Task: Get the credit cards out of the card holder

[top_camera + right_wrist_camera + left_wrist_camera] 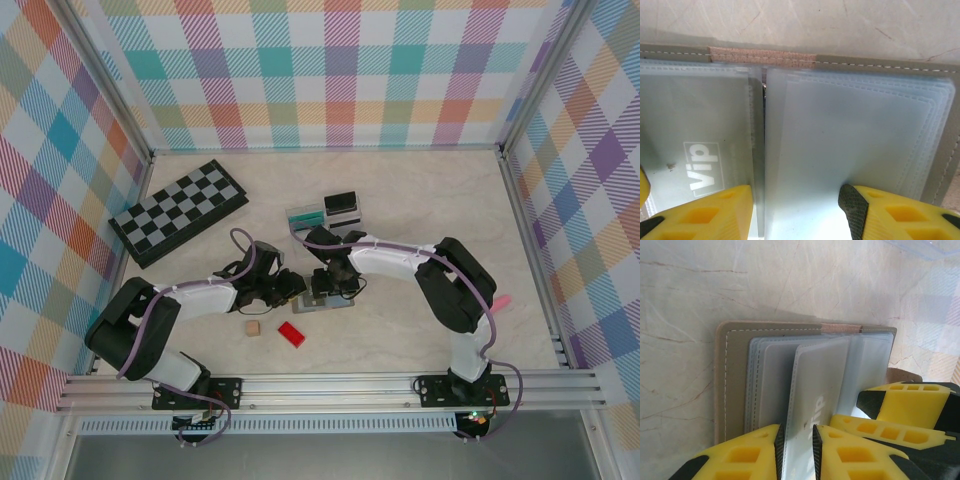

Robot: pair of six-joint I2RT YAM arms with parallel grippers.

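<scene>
Top external view. The marble-patterned table point(420, 190) is bounded by plaid walls on the left, far and right sides and by a metal rail point(330, 385) along the near edge. The widest bare tabletop lies right of the right arm and along the far wall. A folded chessboard point(180, 210) lies at far left, angled, near the left wall. Both arms reach inward and meet at table centre over the card holder point(322, 303), which is well apart from every edge. The left gripper point(296, 285) and right gripper point(335, 285) stand just beside each other there. A clear plastic box with teal and black items in it stands beyond the holder. A small wooden block point(252, 327) and a red block point(291, 333) lie on the near side of the holder.

Left wrist view. The card holder point(732, 380) lies open, its stitched tan-grey cover flat on the table and its stacked clear sleeves fanned. The left gripper point(797, 450) has its jaws narrow, parted around one raised sleeve leaf point(820, 375) that carries a frosted card printed "vip". The right gripper's yellow fingers point(910, 405) rest at the holder.

Right wrist view. The right gripper point(795, 212) has its jaws spread apart across the middle of the card holder point(890, 66). The vip card point(700, 165) sits in the left sleeve.
</scene>
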